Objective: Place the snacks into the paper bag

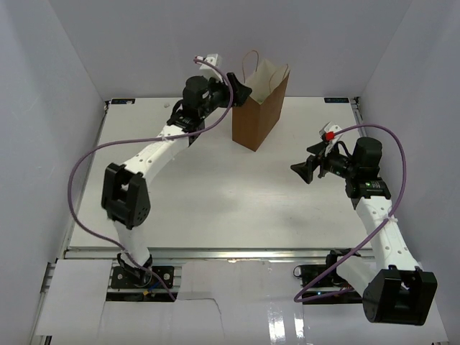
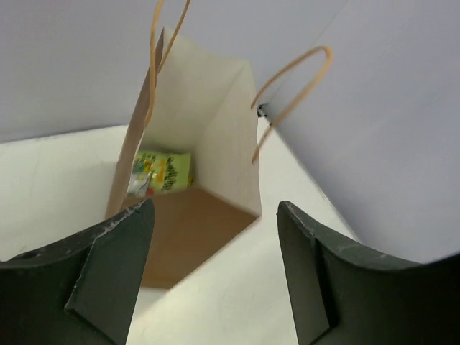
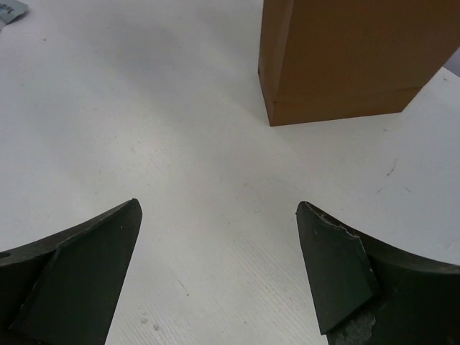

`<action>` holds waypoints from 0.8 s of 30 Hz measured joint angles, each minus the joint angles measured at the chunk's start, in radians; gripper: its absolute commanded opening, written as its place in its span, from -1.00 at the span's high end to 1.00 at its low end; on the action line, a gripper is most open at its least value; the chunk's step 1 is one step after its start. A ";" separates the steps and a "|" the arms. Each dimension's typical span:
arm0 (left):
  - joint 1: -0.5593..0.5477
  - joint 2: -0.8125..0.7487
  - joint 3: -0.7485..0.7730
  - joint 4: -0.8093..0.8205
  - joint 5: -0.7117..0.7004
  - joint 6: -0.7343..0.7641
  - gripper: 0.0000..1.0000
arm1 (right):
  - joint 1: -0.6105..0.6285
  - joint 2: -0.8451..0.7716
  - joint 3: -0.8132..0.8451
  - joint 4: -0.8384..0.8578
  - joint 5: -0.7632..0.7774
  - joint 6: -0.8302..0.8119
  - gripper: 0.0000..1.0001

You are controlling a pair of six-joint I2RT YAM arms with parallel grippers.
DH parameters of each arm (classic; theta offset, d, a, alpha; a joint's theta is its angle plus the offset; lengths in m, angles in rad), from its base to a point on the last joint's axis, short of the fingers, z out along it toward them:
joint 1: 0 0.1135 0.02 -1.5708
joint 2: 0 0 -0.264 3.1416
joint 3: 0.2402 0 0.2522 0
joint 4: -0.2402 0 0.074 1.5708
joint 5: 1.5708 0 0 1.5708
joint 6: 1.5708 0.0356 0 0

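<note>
The brown paper bag (image 1: 260, 108) stands upright and open at the back middle of the table. My left gripper (image 1: 241, 90) is open and empty, hovering just left of the bag's mouth. In the left wrist view (image 2: 215, 206) it looks down into the bag (image 2: 215, 129), where one yellow-green snack packet (image 2: 162, 172) lies at the bottom. My right gripper (image 1: 305, 171) is open and empty, high over the table to the right of the bag. In the right wrist view (image 3: 217, 207) the bag's lower corner (image 3: 352, 57) is ahead. No other packet shows.
The white table (image 1: 215, 201) is enclosed by white walls at the left, back and right. A small pale blue-grey scrap (image 3: 11, 8) sits at the top left corner of the right wrist view; I cannot tell what it is.
</note>
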 measured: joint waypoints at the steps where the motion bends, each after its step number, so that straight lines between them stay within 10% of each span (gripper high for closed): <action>1: 0.000 -0.073 -0.073 -0.019 -0.014 0.015 -0.57 | 0.000 0.000 0.000 -0.008 -0.014 -0.008 -0.88; 6: 0.050 -0.517 -0.511 -0.043 -0.167 0.034 -0.52 | 0.022 0.007 0.000 -0.046 -0.070 -0.031 -0.88; 10: 0.322 -0.733 -0.748 -0.166 -0.269 -0.050 -0.49 | 0.094 0.017 0.000 -0.058 -0.027 -0.035 -0.87; 18: 0.493 -0.624 -0.826 -0.571 -0.589 -0.284 -0.96 | 0.255 0.080 0.001 -0.033 0.355 0.051 -0.96; 24: 0.507 -0.541 -0.827 -0.787 -0.747 -0.457 -0.96 | 0.313 0.106 0.001 -0.009 0.511 0.094 -0.96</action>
